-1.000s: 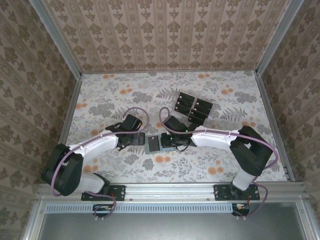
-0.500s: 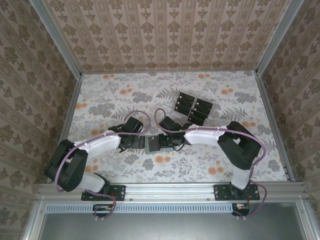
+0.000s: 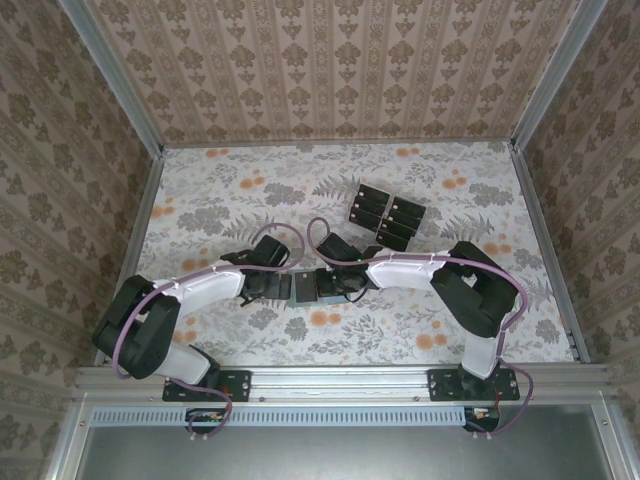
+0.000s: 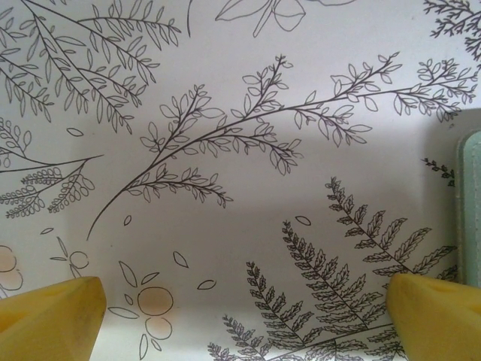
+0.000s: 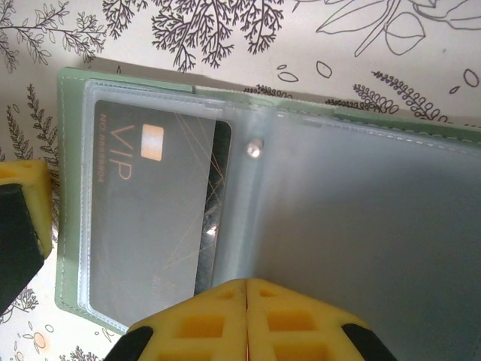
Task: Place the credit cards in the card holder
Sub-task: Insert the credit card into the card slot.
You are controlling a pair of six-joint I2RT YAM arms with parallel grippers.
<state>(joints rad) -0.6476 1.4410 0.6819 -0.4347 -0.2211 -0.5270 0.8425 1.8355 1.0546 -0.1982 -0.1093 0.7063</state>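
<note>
- The left gripper rests low on the floral table, just left of the card holder. Its yellow fingertips are spread wide with only tablecloth between them. Its wrist view catches the holder's green edge at the far right, so it looks placed to brace the case against sliding.
- The card holder lies open and flat between the two grippers, green cover down and clear pockets facing up.
- Inside the holder's left half, a dark VIP card lies under the clear pocket. A darker strip along its right side looks uncovered, so it may not be fully seated.
- Over the holder's right half, a cloudy clear sleeve lies across the cover, fastened near a small stud.
- The right gripper is at the holder's near edge with its pads pressed tight together. Whether a thin sleeve edge is caught between them cannot be told; shut pads suit nudging a card inward.
- The remaining credit cards lie in rows to the right of the holder and further back, well apart from it, waiting their turn.
</note>
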